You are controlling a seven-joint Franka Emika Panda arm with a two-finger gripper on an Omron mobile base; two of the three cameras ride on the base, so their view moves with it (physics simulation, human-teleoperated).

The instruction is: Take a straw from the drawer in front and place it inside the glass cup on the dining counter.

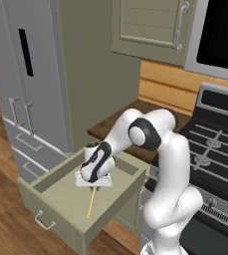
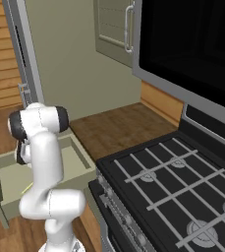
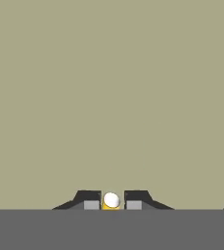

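- The drawer (image 1: 116,198) stands pulled out, sage-green, with a thin silver handle (image 1: 45,221) on its near front.
- The claw (image 1: 92,187) reaches down into the drawer, its tips above the drawer floor.
- In the hand view the claw (image 3: 111,201) is pinched on the straw (image 3: 111,200), whose pale round end shows between the two dark fingers (image 3: 88,200).
- The straw (image 1: 91,203) runs from the claw towards the drawer's near front, a thin yellow stick over the drawer floor.
- A grey fridge (image 1: 26,84) stands to the left, a dark stove (image 1: 215,149) to the right.
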